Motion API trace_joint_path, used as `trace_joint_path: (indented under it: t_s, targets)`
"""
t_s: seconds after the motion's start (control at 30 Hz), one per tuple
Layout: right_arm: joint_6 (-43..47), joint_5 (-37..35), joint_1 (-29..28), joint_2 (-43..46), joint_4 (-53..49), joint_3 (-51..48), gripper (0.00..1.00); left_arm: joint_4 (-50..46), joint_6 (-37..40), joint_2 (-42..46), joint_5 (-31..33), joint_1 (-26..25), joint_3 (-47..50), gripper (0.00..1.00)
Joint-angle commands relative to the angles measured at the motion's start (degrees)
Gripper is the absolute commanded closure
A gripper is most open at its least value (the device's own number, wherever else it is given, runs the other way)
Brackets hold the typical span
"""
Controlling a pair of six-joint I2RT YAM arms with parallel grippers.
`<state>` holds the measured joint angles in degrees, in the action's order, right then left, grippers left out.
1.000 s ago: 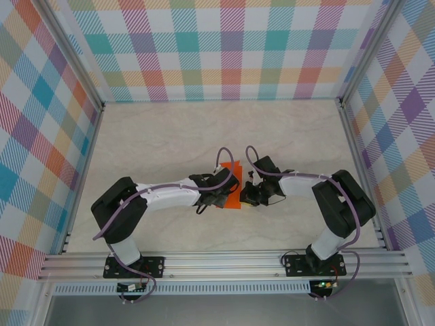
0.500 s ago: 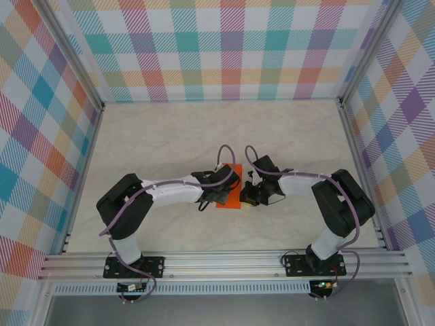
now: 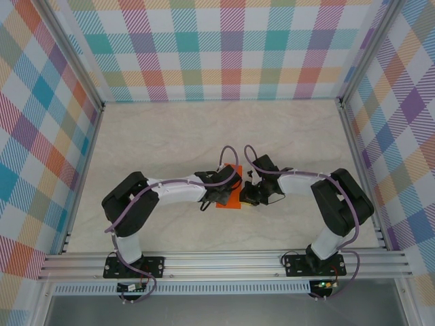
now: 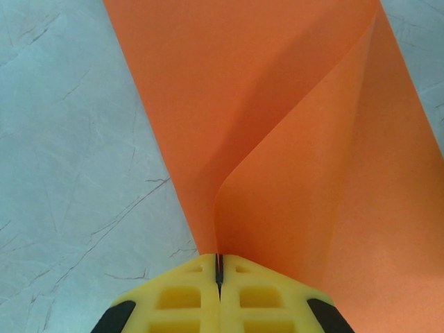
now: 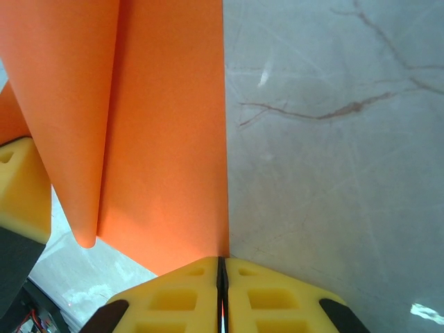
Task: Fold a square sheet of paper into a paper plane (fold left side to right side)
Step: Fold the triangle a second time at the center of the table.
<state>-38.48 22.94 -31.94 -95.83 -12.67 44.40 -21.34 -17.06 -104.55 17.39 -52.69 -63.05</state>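
At centre of counter [image 3: 170, 136], between both arms: square sheet of paper [image 3: 232, 199], partly folded, one flap raised. Left tool [image 4: 218, 267]: clamped shut on flap. Right tool [image 5: 223, 267]: clamped shut on sheet's edge.

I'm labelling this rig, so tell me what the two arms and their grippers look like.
The left arm and right arm have white links, black joints and looping purple cables. The left gripper and right gripper have yellow, pocketed fingers.
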Motion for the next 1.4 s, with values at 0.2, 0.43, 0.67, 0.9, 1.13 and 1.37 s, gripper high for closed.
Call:
trace_joint_path:
  t_s: [0.2,0.43,0.67,0.9,1.13,1.37]
  targets:
    - [1.1,-2.4,-1.4,-3.0,-0.9,0.2,0.9,0.5,0.6,-1.4,0.2,1.1,-2.2,1.0]
    - [1.2,-2.5,-1.3,-2.9,-1.0,0.2,0.9,0.4,0.8,-1.7,0.4,1.1,-2.0,1.0]
    - [1.2,-2.6,-1.3,-2.9,-1.1,0.2,0.9,0.8,0.8,-2.1,0.6,1.2,-2.0,1.0]
    - [1.4,-2.7,-1.4,-2.9,-1.3,0.3,0.9,0.9,0.8,-2.5,0.6,1.2,-2.3,1.0]
    - [1.5,-2.8,-1.4,-3.0,-1.6,0.3,0.9,0.7,0.9,-2.6,1.1,1.3,-2.7,1.0]
    - [1.5,-2.8,-1.4,-3.1,-1.6,0.3,0.9,0.9,0.9,-2.3,1.1,1.3,-2.9,1.0]
